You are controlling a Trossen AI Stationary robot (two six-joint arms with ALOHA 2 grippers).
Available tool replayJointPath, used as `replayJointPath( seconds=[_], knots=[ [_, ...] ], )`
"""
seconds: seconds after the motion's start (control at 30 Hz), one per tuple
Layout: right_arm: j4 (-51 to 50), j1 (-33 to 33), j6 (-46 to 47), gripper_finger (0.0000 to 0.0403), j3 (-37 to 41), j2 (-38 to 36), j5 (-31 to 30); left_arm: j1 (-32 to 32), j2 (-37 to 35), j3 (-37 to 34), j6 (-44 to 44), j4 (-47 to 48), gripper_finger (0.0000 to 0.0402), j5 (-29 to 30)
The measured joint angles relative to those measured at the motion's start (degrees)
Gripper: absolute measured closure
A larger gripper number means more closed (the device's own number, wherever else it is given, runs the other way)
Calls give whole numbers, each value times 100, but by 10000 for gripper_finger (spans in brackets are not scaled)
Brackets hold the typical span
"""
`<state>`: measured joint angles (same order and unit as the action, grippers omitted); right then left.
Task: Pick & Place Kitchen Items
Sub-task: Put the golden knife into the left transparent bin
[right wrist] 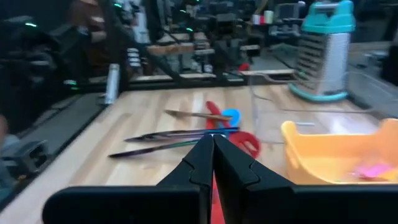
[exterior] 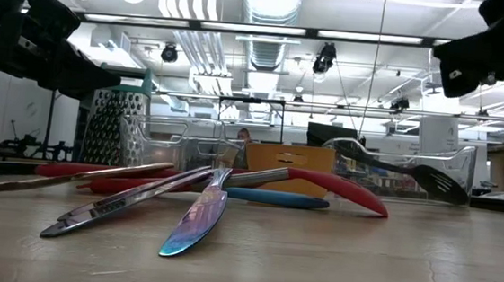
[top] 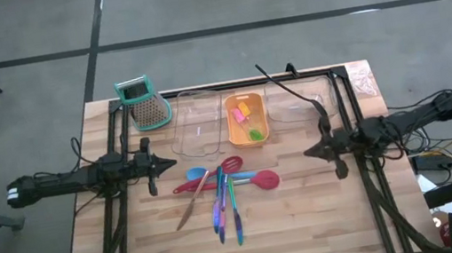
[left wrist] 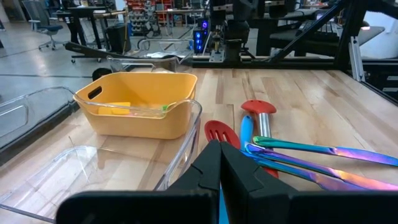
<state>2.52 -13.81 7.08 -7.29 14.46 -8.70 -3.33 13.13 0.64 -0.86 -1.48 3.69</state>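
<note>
Both arms hover above the table, nothing held. L gripper [top: 167,161] has fingers pressed together, empty, at the left side pointing toward centre; R gripper [top: 309,152] likewise pinched closed and empty, at the right side pointing back toward centre. Between them, on the wood, lies the utensil pile: red spatula [top: 230,165], blue spoon [top: 196,175], a red-and-blue handled piece [top: 256,178], a wooden-looking stick [top: 190,204] angled out toward the front-left, and thin iridescent blue/purple/green sticks [top: 224,209] with long axes running front-to-back, fanned slightly. Long black spoon [top: 288,90] sits apart, propped across the clear tray [top: 299,105] at rear right, handle sticking out toward the rear. Small pink, orange and green pieces [top: 245,116] already sit inside the orange tray [top: 246,120]; second clear tray [top: 196,119] is beside it, grater [top: 143,102] at rear left. Key relation: pile lies inboard of both grippers, slightly toward the front; L tip looks nearer the spoon/spatula heads, R tip looks farther from the pile. Judgement: L arm better placed for first pick; the sticks' axes run crosswise to its reach, so fingers must part first, then close across a shaft.
</note>
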Motion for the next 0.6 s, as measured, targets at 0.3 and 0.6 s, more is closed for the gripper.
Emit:
replayJointPath(
  seconds=[0.3,0.6],
  knots=[
    [-59,-1,-475,394,526,-1104,111,0,0,0,2,0,396,2],
    [-63,-3,-1065,394,592,-1433,109,0,0,0,2,0,396,2]
  ],
)
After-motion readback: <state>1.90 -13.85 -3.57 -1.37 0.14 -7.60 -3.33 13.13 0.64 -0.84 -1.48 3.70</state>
